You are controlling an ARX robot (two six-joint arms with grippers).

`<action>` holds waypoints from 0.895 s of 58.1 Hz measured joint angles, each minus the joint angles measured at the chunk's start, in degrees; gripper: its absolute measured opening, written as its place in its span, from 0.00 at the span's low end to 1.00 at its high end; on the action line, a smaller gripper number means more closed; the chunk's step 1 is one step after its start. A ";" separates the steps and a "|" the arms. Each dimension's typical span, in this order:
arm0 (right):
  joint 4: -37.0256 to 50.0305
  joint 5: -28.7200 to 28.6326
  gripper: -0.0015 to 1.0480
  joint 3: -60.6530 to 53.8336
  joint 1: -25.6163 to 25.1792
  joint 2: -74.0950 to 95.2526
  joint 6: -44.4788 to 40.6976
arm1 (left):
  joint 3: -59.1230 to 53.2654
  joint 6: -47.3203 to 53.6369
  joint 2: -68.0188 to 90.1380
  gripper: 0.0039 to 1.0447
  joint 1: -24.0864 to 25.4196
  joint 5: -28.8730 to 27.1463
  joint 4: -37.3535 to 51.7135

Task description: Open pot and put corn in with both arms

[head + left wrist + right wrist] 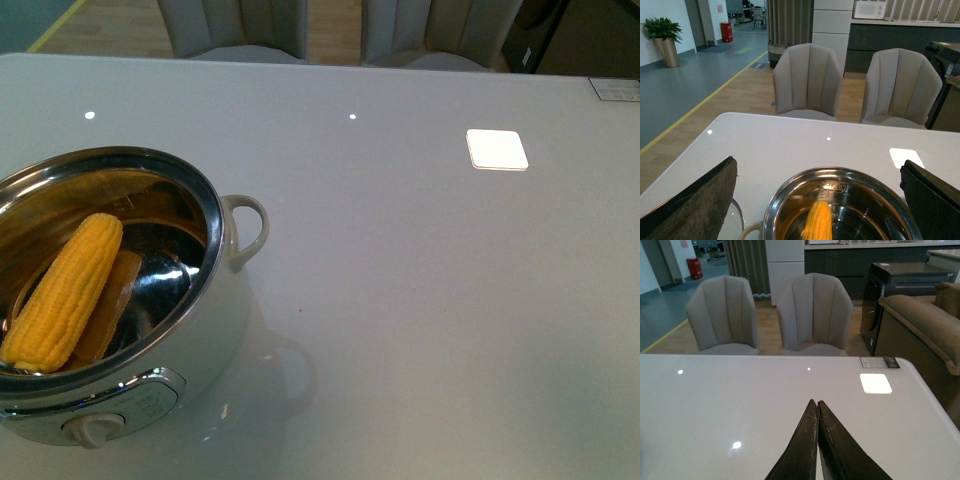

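The pot [195, 330] stands open at the table's front left, with no lid on it. Its white loop handle [250, 225] points right and its beige knob [92, 430] faces me. The corn [65, 290] lies slanted inside the shiny steel bowl. Neither arm shows in the front view. In the left wrist view my left gripper [818, 162] is open, its fingers [695, 205] wide apart above the pot's rim [840, 172], and the corn [819, 222] lies below between them. My right gripper [816, 402] is shut on nothing over bare table.
A white square patch [497, 149] lies on the table at the back right. A thin curved rim [741, 217] of something round shows beside the pot. Two grey chairs [807, 82] stand behind the table's far edge. A label [615, 88] sits at the far right corner.
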 joint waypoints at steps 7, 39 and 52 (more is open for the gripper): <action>-3.32 0.17 0.02 0.00 0.00 -4.70 0.00 | 0.00 0.00 0.00 0.94 0.00 0.00 0.00; -3.41 0.15 0.61 0.00 0.00 -4.87 -0.09 | 0.00 0.00 0.00 0.94 0.00 0.00 0.00; -3.43 0.15 0.93 0.00 0.00 -4.87 -0.07 | 0.00 0.00 0.00 0.94 0.00 -0.02 0.00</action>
